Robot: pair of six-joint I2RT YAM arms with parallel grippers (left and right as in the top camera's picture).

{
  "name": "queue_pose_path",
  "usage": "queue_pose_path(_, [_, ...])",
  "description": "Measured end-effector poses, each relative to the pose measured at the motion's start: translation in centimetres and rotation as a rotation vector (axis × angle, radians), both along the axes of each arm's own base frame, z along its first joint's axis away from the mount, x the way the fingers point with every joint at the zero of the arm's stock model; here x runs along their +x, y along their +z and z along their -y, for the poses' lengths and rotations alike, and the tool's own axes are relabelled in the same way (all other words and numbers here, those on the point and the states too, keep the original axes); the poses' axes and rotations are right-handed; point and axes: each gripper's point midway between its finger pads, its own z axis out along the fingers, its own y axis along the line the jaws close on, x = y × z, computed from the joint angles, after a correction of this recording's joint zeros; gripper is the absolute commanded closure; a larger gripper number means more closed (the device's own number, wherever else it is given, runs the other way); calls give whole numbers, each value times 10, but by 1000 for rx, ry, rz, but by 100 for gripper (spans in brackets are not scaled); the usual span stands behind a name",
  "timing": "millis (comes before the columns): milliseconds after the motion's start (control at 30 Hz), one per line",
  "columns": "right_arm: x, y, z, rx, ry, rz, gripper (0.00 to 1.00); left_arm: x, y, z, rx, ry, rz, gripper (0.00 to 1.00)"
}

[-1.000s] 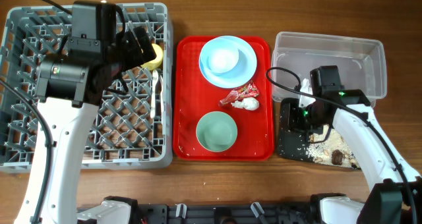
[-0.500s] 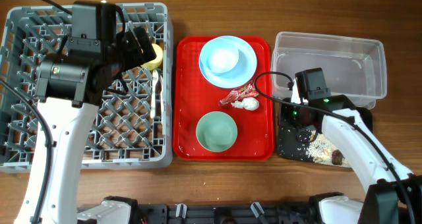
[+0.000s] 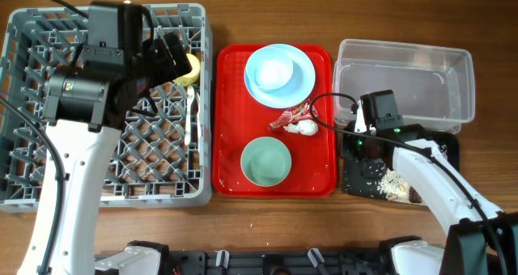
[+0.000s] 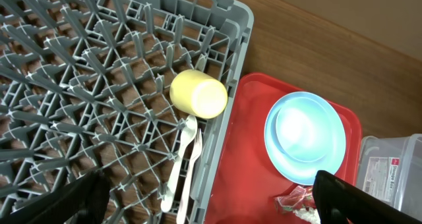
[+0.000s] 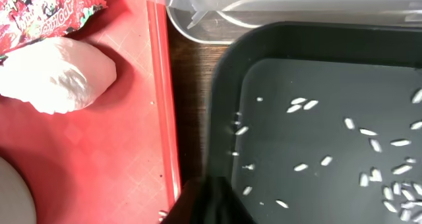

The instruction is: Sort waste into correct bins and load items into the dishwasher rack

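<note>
My left gripper (image 3: 173, 59) hangs open and empty over the grey dishwasher rack (image 3: 48, 158); its fingers (image 4: 84, 199) are spread wide. The yellow cup (image 4: 199, 95) lies on its side in the rack, with the white fork and spoon (image 4: 182, 163) beside it. The red wrapper (image 3: 296, 115), the tissue wad (image 3: 307, 128), the blue plate (image 3: 279, 74) and the green bowl (image 3: 265, 162) sit on the red tray (image 3: 229, 105). My right gripper (image 5: 208, 199) is shut on the left rim of the black tray (image 3: 356, 178), right of the tissue (image 5: 56, 76). Rice scraps (image 5: 369, 145) lie in the black tray.
The clear tub (image 3: 405, 81) stands behind the black tray, touching it. Its rim shows at the top of the right wrist view (image 5: 290, 3). A strip of bare wood separates the red tray from the black tray. The right arm's cable loops over the red tray's right edge.
My right gripper has come down a little and closed on the left rim of the black tray, beside the red tray. The left arm has not moved.
</note>
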Motion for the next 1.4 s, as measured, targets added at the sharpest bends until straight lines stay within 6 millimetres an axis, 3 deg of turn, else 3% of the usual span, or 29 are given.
queue_pose_path(667, [-14,0,2,-42,133,-36,93,0,0,0,0,0,0,0])
queue_pose_path(900, [-4,22,-1,-37,153,-24,91,0,0,0,0,0,0,0])
queue_pose_path(1000, [-4,22,-5,-17,169,-24,73,0,0,0,0,0,0,0])
queue_pose_path(1100, [-7,22,-8,-34,185,-29,66,0,0,0,0,0,0,0])
queue_pose_path(1400, [-11,11,0,-104,157,-34,72,0,0,0,0,0,0,0])
